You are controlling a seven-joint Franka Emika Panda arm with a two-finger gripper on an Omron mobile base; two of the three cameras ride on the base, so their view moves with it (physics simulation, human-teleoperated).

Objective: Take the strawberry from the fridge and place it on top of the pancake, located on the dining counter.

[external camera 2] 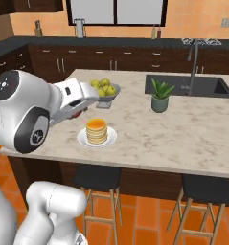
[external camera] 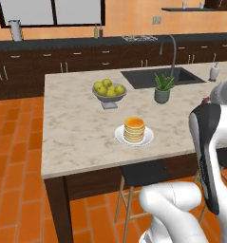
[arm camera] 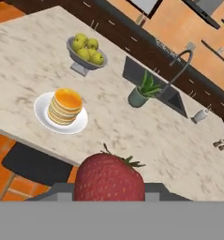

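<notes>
Carrying the strawberry (arm camera: 109, 177) pinched between the fingers, leafy cap pointing away from the hand, so as to bring it over to the pancake (arm camera: 65, 106) for the drop. Gripping the berry by its sides, probably to leave the underside free for setting down on the flat top of the stack. Riding the gripper (arm camera: 109, 187) short of the near edge of the dining counter (external camera: 77, 128), out over the stools and orange floor rather than above the marbled top. Judging the carry as well along, with the reach over the plate and the release not yet done.

Waiting near the counter's near edge: the pancake stack, centred on its white plate, upright and bare on top, placed within easy reach of the arm. Sitting further in, toward the middle of the counter: a grey bowl (external camera: 108, 93) on a foot, heaped with yellow-green apples. Standing beside the near edge of the inset sink (external camera: 157, 77): a small pot (external camera: 162, 95) holding a spiky green plant. Showing nothing inside the sink basin, its tall curved tap rising from the near rim. Resting by the sink's right end: a small white bottle (external camera: 214, 72).
</notes>
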